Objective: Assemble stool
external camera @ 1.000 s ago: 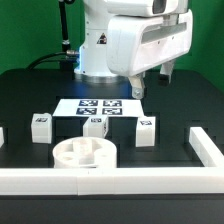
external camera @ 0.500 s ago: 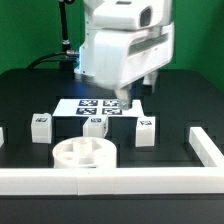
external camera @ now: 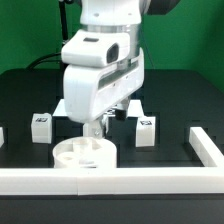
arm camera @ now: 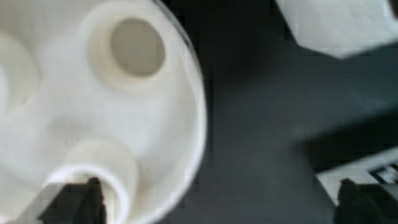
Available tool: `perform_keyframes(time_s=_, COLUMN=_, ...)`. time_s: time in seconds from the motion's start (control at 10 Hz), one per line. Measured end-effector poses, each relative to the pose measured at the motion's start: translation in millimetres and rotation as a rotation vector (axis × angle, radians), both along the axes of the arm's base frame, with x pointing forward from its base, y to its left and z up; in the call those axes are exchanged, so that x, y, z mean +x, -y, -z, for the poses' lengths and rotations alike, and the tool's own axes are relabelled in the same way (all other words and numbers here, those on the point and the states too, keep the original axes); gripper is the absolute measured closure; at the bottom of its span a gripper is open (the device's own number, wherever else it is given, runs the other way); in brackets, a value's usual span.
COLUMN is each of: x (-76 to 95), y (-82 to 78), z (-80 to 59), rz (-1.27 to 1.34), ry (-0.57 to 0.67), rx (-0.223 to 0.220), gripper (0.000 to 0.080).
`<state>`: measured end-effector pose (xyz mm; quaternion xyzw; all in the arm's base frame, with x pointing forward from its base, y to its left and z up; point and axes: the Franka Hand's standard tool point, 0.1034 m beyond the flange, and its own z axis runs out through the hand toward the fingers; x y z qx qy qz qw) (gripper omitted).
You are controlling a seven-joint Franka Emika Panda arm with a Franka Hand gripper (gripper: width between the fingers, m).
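The white round seat [external camera: 84, 153] lies on the black table near the front bar; in the wrist view it [arm camera: 80, 110] fills one side, with an oval hole in it. Two tagged white legs stand behind it, one at the exterior view's left [external camera: 41, 125] and one at its right [external camera: 146, 129]. The third leg is hidden behind the arm. My gripper [external camera: 97, 128] hangs just above the seat's far edge. It is open and empty; one dark fingertip [arm camera: 73, 200] is over the seat's rim, the other [arm camera: 379, 199] over the table beside it.
A long white border bar [external camera: 110, 180] runs along the front, and another [external camera: 205, 147] stands at the exterior view's right. The marker board is mostly hidden behind the arm; a corner of it [external camera: 138, 107] shows. A white block [arm camera: 347, 28] shows in the wrist view.
The arm has swung from the back right toward the front and the exterior view's left, and come down over the seat. It now hides the marker board and the middle leg.
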<state>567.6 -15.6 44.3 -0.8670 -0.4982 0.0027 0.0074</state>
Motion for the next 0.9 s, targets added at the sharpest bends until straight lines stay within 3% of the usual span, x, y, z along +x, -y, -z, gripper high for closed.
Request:
perform_keyframes(time_s=0.6, x=-10.8, y=4.2, z=28.5, rz=0.012, ry=-0.038, rx=0.007, gripper=0.0150)
perform_keyframes(time_s=0.9, x=-12.5, y=5.0, z=31.7, rz=0.013, ry=-0.042, rx=0.008, gripper=0.0163)
